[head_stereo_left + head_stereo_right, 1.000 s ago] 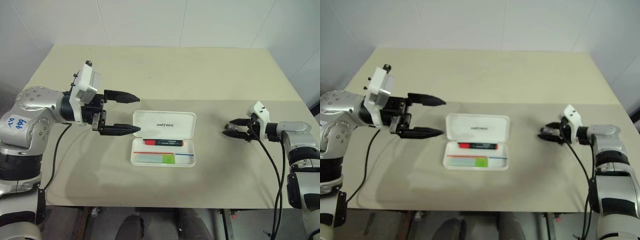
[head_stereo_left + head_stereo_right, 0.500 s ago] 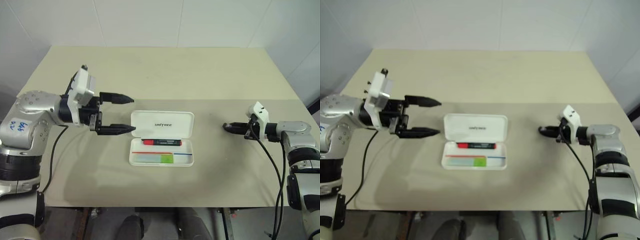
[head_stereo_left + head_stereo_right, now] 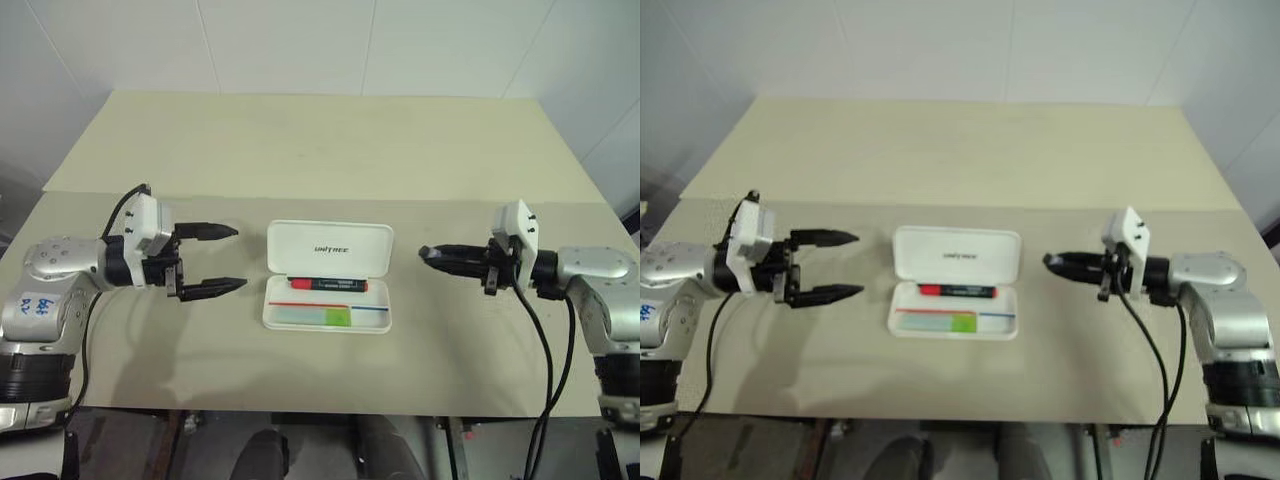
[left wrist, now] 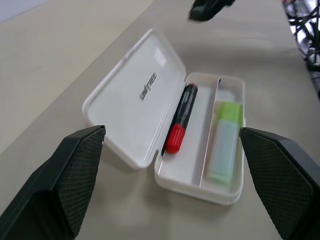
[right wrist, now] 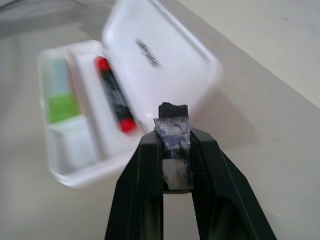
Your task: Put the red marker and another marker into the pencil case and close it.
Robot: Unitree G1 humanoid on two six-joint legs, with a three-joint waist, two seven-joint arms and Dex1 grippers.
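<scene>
The left pincer (image 3: 216, 259) hangs wide open and empty just left of the pencil case (image 3: 329, 246), which lies open mid-counter (image 3: 330, 150) holding the red marker (image 3: 326, 284) and another marker (image 3: 314, 317). To the right, the right pincer (image 3: 428, 253) is shut on a small dark item wrapped in blue tape. Both markers are in, but the held item still has to go in before closing: then a pincer should likely flip the lid forward and press down.

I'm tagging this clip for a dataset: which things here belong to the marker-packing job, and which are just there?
Job:
- pencil case, open, lid lying back
- red marker, in the case's far compartment
- green-capped marker, in the near compartment
- left gripper, open, left of the case
- right gripper, shut on a small taped item, right of the case

Just there:
- table
</scene>
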